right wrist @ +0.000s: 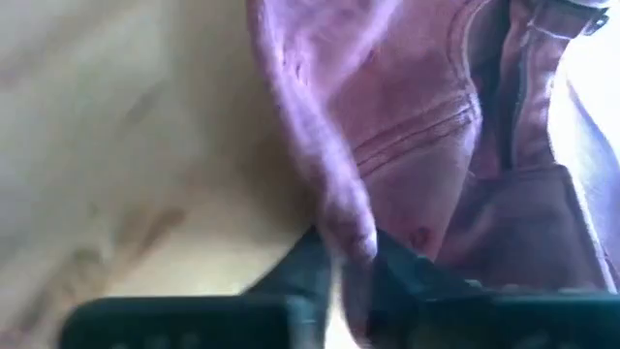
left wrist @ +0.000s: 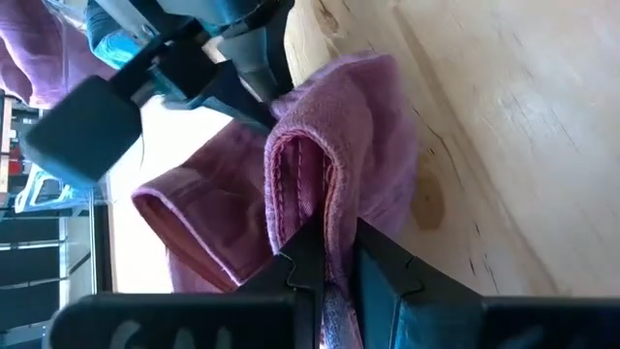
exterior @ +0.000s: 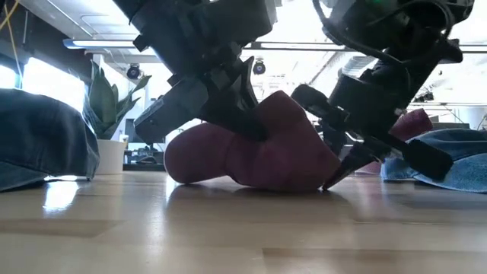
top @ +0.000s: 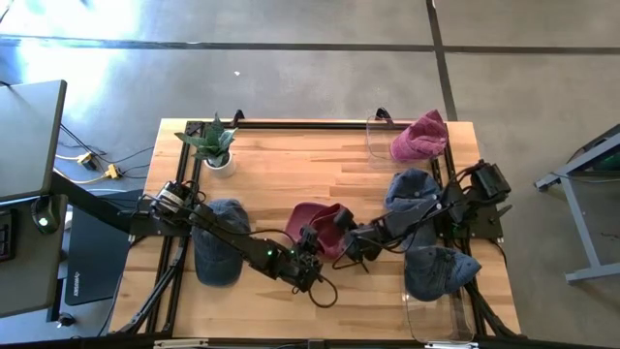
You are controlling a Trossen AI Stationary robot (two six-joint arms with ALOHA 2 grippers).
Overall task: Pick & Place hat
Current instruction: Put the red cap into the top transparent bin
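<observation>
L pincer [left wrist: 334, 267] clamped on maroon hat [left wrist: 329, 174], R pincer [right wrist: 354, 262] pinching its edge

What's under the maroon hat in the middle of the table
The maroon hat rests on the bare wooden table, pinched by the left gripper and right gripper. Anything beneath its crown is hidden.

I could not make out any writing, label, brand, number or sign in any of the four views. The hats showed only plain fabric and stitching, and the arms carried no lettering clear enough to read.
</observation>
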